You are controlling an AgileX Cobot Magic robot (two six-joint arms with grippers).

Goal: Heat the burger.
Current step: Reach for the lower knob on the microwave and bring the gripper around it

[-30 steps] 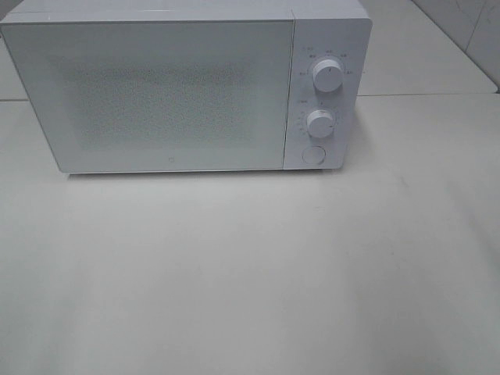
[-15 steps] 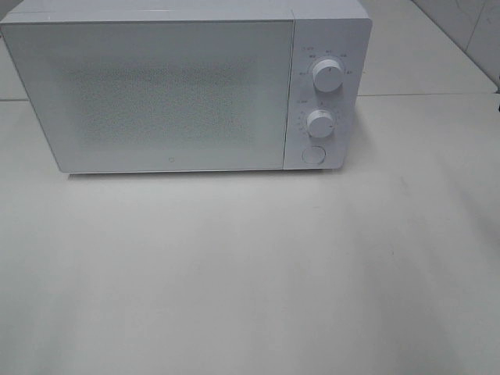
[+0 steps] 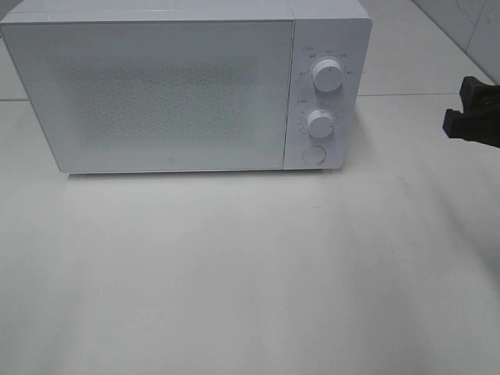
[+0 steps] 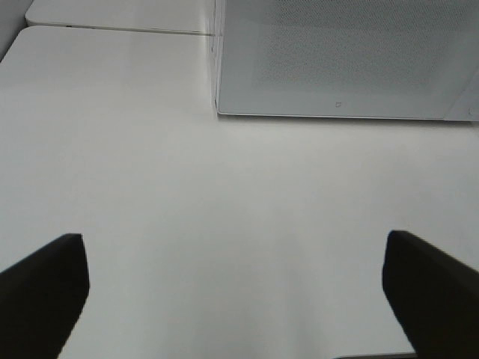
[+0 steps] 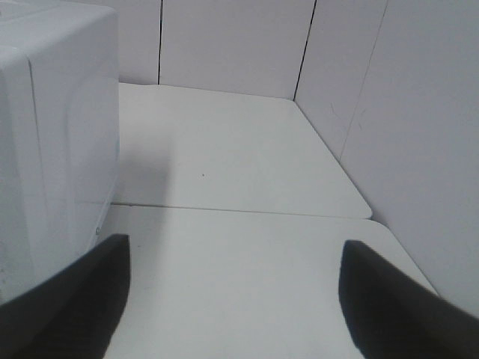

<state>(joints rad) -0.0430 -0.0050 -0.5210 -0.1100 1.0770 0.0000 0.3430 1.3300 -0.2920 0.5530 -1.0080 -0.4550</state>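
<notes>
The burger is out of view in every frame. A white microwave (image 3: pixel 156 94) stands at the back of the table with its door shut; its frosted window shows nothing inside. My right gripper (image 3: pixel 462 105) reaches in from the right edge, level with the microwave's control panel and well apart from it, open and empty. In the right wrist view the right gripper (image 5: pixel 232 307) hovers beside the microwave's side wall (image 5: pixel 52 134). The left gripper (image 4: pixel 239 299) is open and empty over bare table, in front of the microwave's door (image 4: pixel 344 60).
The control panel carries an upper knob (image 3: pixel 327 76), a lower knob (image 3: pixel 320 123) and a round button (image 3: pixel 312 155). White wall panels (image 5: pixel 224 45) close off the back and right of the white table (image 3: pixel 250 273).
The right gripper has come into the high view from the right edge; a second ago it was not there. The microwave has not moved.
</notes>
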